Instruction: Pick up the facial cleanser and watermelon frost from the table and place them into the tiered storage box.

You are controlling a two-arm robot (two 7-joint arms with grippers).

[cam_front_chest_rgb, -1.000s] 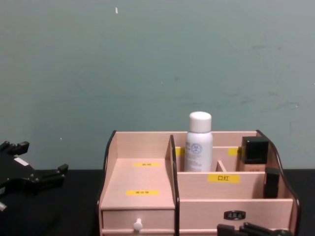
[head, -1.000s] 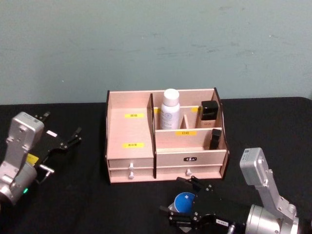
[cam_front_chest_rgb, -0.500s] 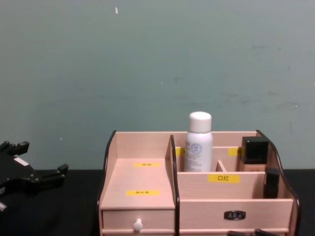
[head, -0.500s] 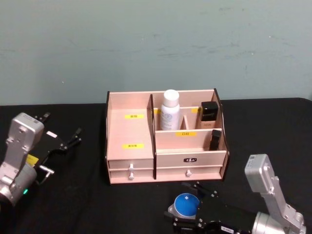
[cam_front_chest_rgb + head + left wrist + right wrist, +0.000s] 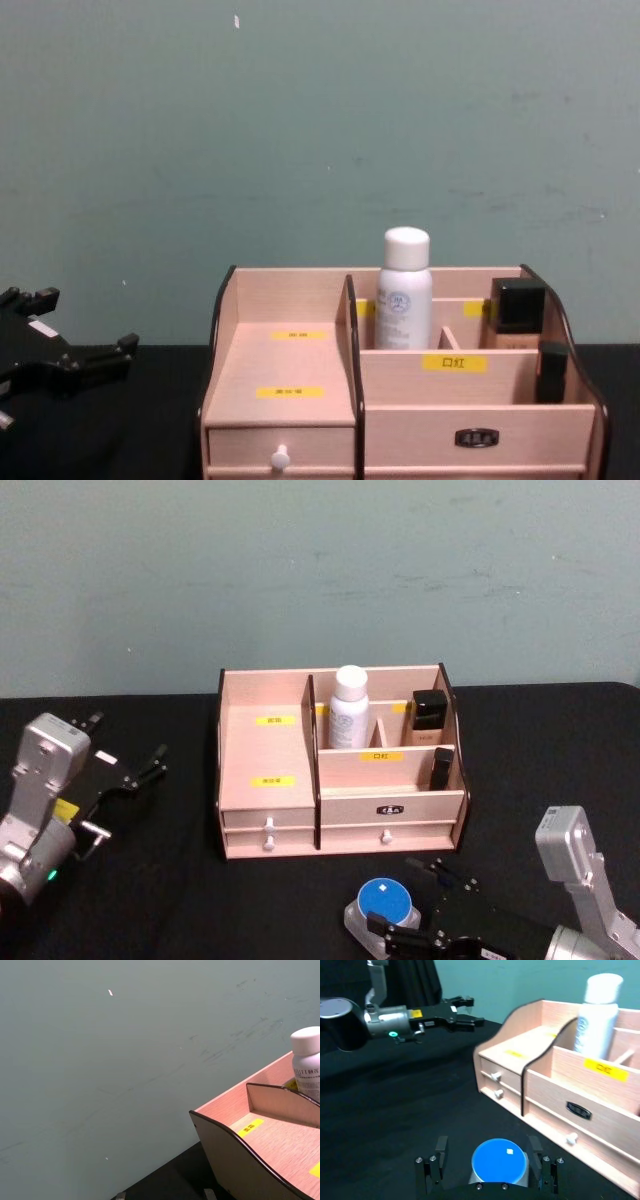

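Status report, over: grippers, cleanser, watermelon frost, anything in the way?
Left gripper open, idle at left end of table. Right gripper open, straddling watermelon frost before tiered storage box. Facial cleanser upright in rear compartment, dark-capped bottle beside it.

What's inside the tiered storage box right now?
The facial cleanser and a dark-capped bottle stand in rear compartments; a small dark item in front. Drawers shut, contents hidden.

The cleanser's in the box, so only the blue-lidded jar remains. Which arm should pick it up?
Right. Its open gripper straddles the watermelon frost; the left gripper sits far off, left of the tiered storage box.
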